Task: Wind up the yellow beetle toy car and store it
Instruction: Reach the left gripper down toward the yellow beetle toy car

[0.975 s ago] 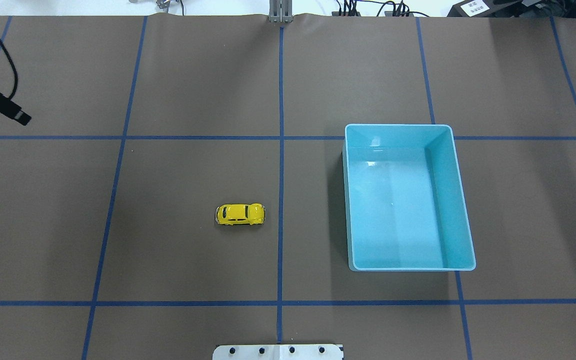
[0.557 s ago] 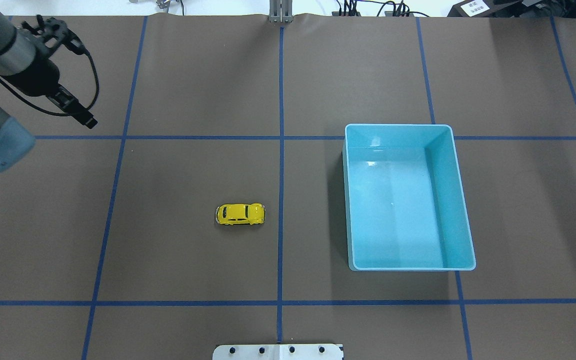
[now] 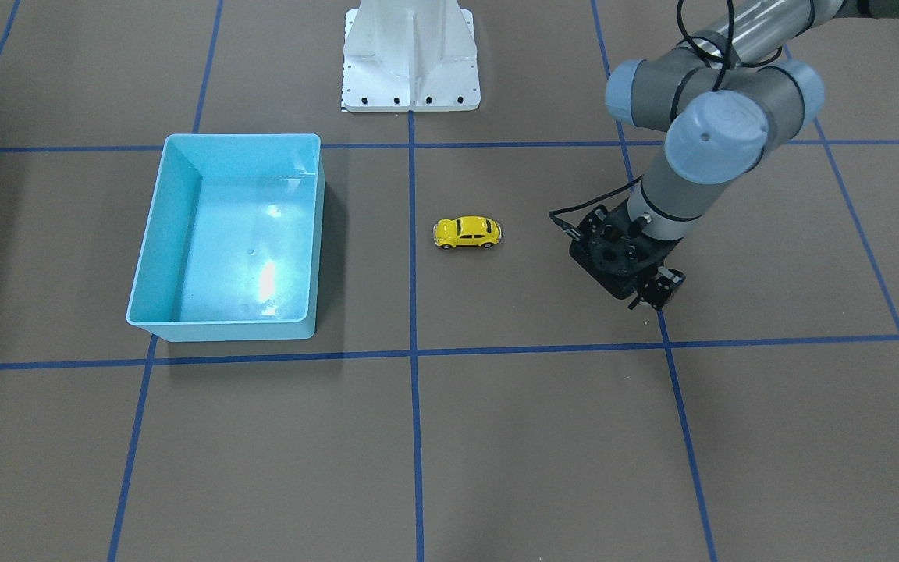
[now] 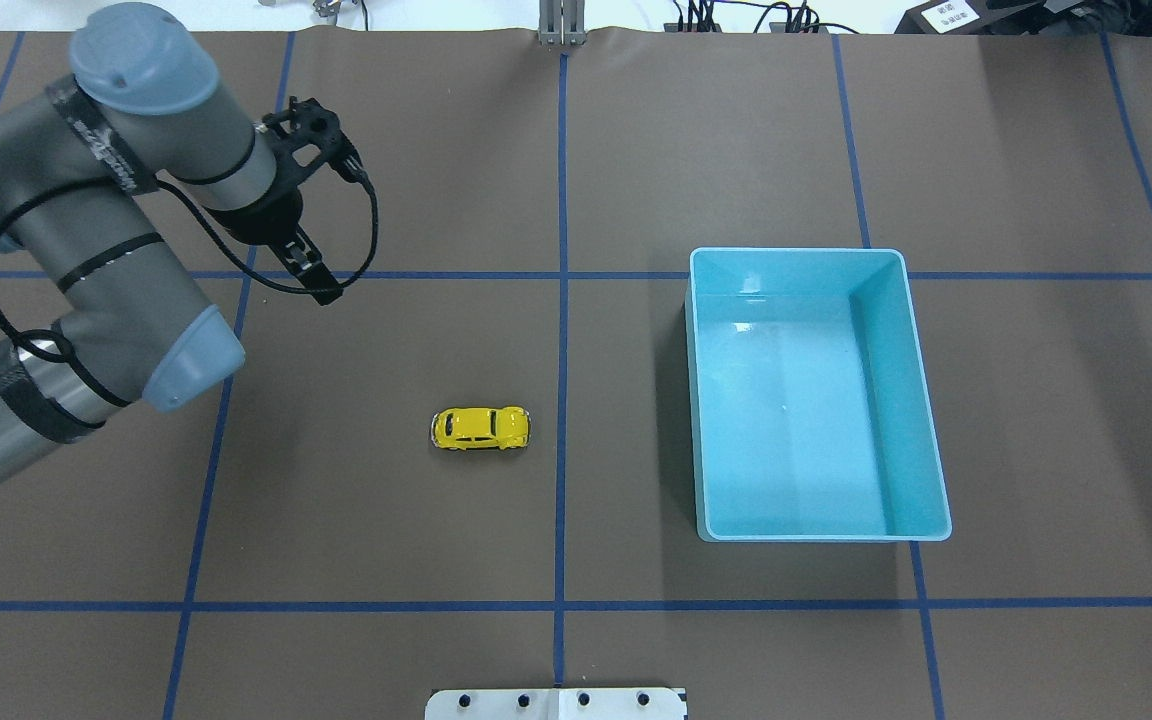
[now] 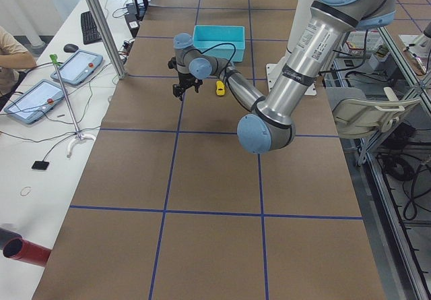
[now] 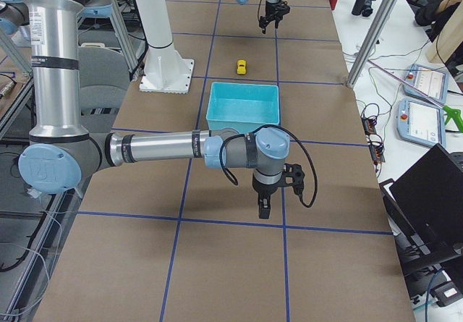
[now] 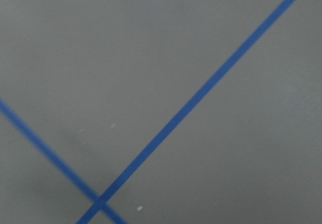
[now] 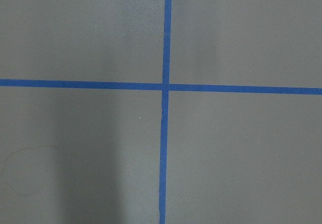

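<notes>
Honestly, left fingers (image 4: 312,272) hang well apart from yellow beetle toy car (image 4: 481,428); clench indiscernible.

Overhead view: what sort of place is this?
Probably a robotics lab: a big robot arm works over a table marked with blue tape lines, and a side desk holds tablets.

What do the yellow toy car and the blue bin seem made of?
The yellow beetle toy car: glossy paint over metal or hard plastic, unclear which; its roof shows highlights. The light blue bin: likely smooth moulded plastic; its floor reflects light.
</notes>
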Available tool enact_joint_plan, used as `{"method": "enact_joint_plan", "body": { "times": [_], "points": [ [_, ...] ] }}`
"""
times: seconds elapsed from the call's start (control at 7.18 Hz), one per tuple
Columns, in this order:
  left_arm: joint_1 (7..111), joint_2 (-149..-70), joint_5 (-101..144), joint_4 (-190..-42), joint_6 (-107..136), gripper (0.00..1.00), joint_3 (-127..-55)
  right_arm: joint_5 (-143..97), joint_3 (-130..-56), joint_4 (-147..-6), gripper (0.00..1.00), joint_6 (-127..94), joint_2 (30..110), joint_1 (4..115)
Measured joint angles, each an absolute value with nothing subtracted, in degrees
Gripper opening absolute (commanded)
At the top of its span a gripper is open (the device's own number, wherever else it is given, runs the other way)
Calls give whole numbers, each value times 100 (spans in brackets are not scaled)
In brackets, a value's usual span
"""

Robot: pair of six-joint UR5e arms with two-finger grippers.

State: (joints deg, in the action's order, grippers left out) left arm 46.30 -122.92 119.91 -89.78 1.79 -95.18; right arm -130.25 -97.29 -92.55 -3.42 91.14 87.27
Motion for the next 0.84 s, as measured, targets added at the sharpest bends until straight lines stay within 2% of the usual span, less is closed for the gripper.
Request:
{"method": "enact_joint_plan", "body": {
  "times": [0.56, 0.84],
  "points": [
    [3481, -13162, 11250, -7908, -761, 100, -9637, -13018, -9729, -9255, 100, -334, 9117, 8732],
    [3132, -13613, 10910, -7712, -1575, 100, -9302, -13002, -9725, -9255, 100, -339, 9115, 8733]
  ]
}}
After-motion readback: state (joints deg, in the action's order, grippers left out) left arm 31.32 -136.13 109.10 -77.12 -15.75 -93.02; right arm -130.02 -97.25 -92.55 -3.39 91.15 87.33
